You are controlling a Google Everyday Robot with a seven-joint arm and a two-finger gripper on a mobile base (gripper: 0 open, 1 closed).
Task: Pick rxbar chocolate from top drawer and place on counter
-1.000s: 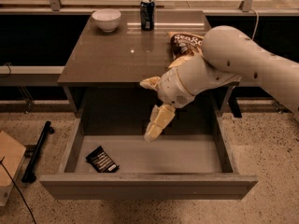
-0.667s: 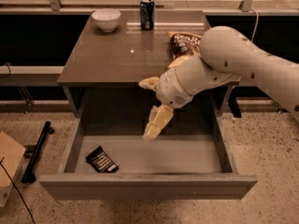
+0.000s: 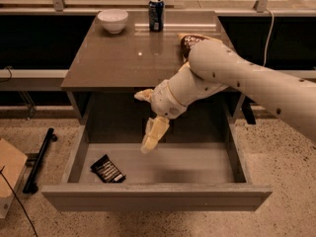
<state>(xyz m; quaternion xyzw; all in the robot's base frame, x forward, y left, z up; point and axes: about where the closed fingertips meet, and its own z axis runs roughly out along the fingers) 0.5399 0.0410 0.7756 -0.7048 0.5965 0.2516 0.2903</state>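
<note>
The rxbar chocolate (image 3: 107, 169), a small black wrapper with white lettering, lies flat in the front left corner of the open top drawer (image 3: 197, 164). My gripper (image 3: 147, 118) hangs over the middle of the drawer, above and to the right of the bar and not touching it. Its cream fingers are spread open and empty, the lower one (image 3: 152, 135) pointing down at the drawer floor. The counter (image 3: 123, 58) is the glossy grey-brown top behind the drawer.
On the counter stand a white bowl (image 3: 112, 19) at the back left and a dark can (image 3: 156, 14) at the back middle. A brown chip bag (image 3: 190, 41) lies at the right, partly behind my arm. A black bar (image 3: 39, 159) and cardboard (image 3: 7, 172) lie on the floor at the left.
My gripper has moved a little left and down over the drawer, toward the bar. The bar has not moved.
</note>
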